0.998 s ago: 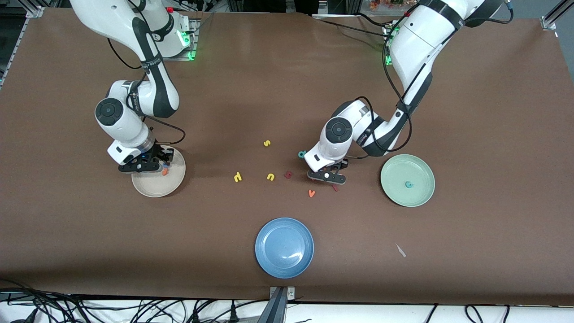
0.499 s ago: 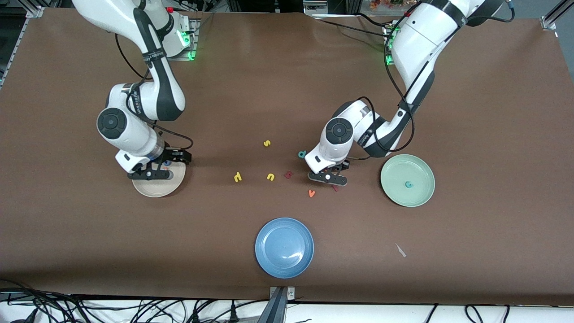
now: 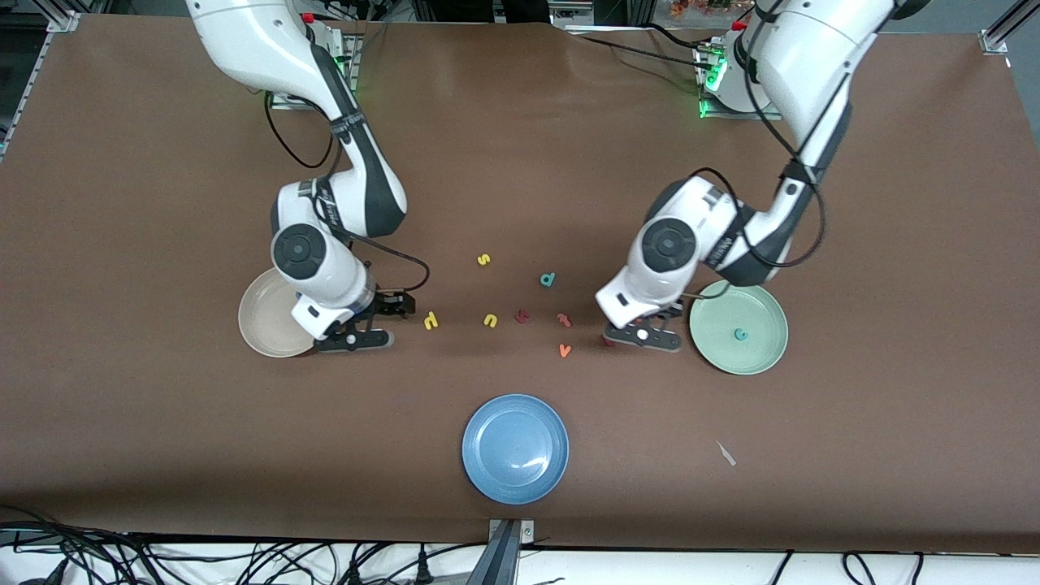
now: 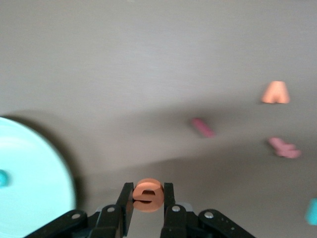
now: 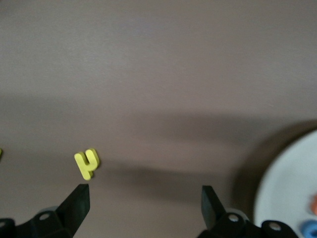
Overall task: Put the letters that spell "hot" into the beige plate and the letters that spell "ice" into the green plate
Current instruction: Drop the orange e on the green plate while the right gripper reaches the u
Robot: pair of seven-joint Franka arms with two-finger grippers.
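My left gripper [image 4: 148, 194] is shut on the orange "e" [image 4: 148, 196] and hangs over the table beside the green plate [image 4: 29, 188]. The teal "c" [image 3: 740, 334] lies in that plate [image 3: 764, 309]. The dark red "i" [image 4: 203, 127] lies on the table by the left gripper [image 3: 643, 337]. My right gripper [image 5: 145, 194] is open and empty, between the beige plate [image 3: 258, 325] and the yellow "h" [image 5: 87, 163]. The orange "t" [image 5: 314, 202] and blue "o" [image 5: 308, 229] rest in the beige plate [image 5: 290, 188]; the right arm hides them in the front view.
Loose letters lie mid-table: yellow "u" [image 3: 490, 320], yellow "s" [image 3: 483, 260], teal "d" [image 3: 548, 279], a redder "t" [image 3: 563, 319], orange "v" [image 3: 565, 350] and a dark red piece [image 3: 522, 316]. A blue plate [image 3: 515, 447] sits nearer the front camera.
The right gripper opened over the beige plate, left the orange "t" there and moved toward the yellow "h". The left gripper carried the "e" toward the green plate.
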